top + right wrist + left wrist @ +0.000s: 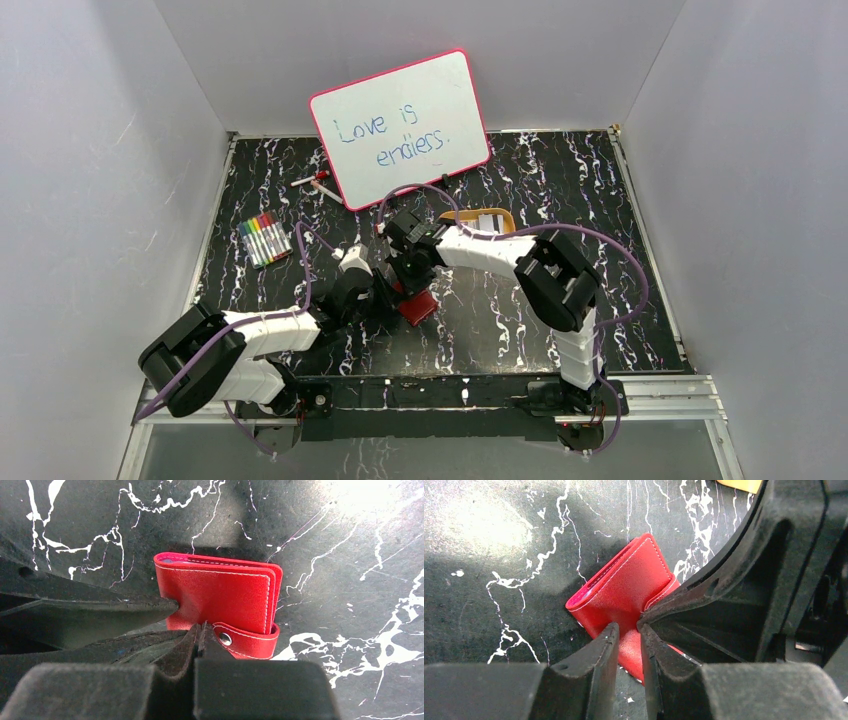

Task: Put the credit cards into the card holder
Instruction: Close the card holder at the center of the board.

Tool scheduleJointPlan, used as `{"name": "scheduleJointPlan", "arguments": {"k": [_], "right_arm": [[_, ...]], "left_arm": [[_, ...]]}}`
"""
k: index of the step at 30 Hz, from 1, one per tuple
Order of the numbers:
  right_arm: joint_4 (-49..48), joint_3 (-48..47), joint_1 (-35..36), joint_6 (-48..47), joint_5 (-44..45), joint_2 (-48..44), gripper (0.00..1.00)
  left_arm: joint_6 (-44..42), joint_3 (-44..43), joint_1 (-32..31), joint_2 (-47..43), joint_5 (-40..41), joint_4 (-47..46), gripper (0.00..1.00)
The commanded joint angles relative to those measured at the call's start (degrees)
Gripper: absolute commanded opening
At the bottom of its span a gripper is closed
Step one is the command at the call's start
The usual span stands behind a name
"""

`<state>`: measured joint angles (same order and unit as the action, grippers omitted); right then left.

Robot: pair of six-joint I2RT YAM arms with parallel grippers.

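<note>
The card holder (419, 307) is a red folded wallet lying on the black marbled table, snap tab (240, 641) fastened. It also shows in the left wrist view (624, 587) and the right wrist view (220, 592). My left gripper (628, 632) is closed to a narrow gap with the holder's near edge between its fingertips (609, 640). My right gripper (202, 629) has its jaws pressed together at the end of the snap tab. Both grippers meet at the holder in the top view, left (385, 297) and right (408, 283). The credit cards (490, 222) lie whitish in a yellow-orange tray (462, 215) behind the right arm.
A pink-framed whiteboard (400, 125) leans at the back wall. A bundle of coloured markers (265, 240) lies at the left, and two pens near the whiteboard's corner. The tray's edge (741, 484) shows at the top of the left wrist view.
</note>
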<state>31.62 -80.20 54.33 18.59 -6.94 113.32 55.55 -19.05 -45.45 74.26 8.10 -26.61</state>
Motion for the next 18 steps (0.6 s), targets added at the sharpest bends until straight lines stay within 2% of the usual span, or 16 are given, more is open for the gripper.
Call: {"name": "scheduleJointPlan", "arguments": {"k": [1, 12, 13, 16, 18], "right_arm": [[-0.96, 3.15, 3.15, 1.44, -2.27, 7.62, 0.0], [-2.24, 3.5, 2.72, 1.6, -1.13, 4.06, 0.0], [-2.94, 3.74, 2.65, 1.81, -1.22, 2.99, 0.05], [-4.19, 3.92, 2.49, 2.2, -1.41, -0.15, 0.28], [-4.32, 3.43, 2.33, 2.39, -1.42, -2.14, 0.37]], "left_arm": [[-0.26, 1.2, 0.36, 0.45, 0.69, 0.36, 0.21], [-0.44, 1.54, 0.37, -0.3, 0.91, 0.85, 0.21], [-0.41, 1.63, 0.36, -0.48, 0.95, 0.92, 0.21], [-0.44, 1.73, 0.36, -0.84, 1.12, 1.24, 0.21], [-0.49, 1.74, 0.37, -0.95, 1.13, 1.33, 0.21]]}}
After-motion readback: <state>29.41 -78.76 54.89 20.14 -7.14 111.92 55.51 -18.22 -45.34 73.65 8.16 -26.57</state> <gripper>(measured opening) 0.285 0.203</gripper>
